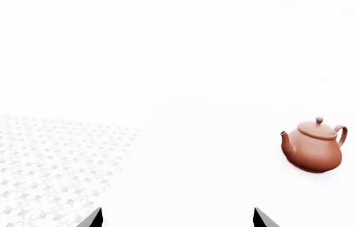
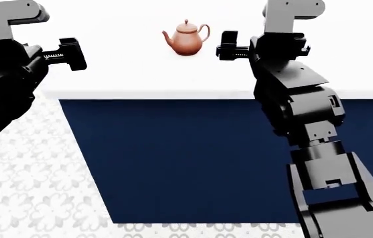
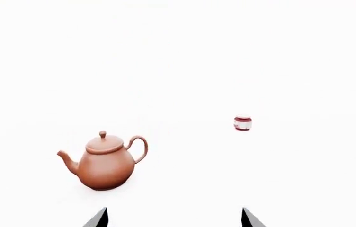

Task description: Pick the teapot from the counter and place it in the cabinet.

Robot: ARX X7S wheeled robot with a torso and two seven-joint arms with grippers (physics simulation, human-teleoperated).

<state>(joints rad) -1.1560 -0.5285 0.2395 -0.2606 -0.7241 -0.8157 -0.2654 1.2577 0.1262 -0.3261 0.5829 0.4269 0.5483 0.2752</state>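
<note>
Between the two black tips at the edge of the left wrist view, nothing but white surface (image 1: 228,156): the left gripper (image 1: 178,218) has its jaws spread wide and holds nothing. Same story on the other side, where the right gripper (image 3: 174,217) shows two tips set well apart, also empty.

Out from there sits the teapot (image 3: 105,163), terracotta brown, upright on the white surface, knobbed lid on, spout pointing one way and looped handle the other. Neither gripper touches it; from the left wrist camera the teapot (image 1: 312,145) stands off to one side, well clear of the tips. Beyond it, in the right wrist view, a tiny red-and-white jar (image 3: 243,123) stands well apart (too small to read any detail).

Up in the head view, the teapot (image 2: 186,37) rests between the two raised arms, set back from the front edge of the surface (image 2: 173,82). Both arms hover above that front edge, left gripper (image 2: 67,53) at one side, right gripper (image 2: 229,45) nearer the pot. Below runs the flat navy base (image 2: 186,158), and floral floor tiles (image 2: 34,198) spread at the left.
</note>
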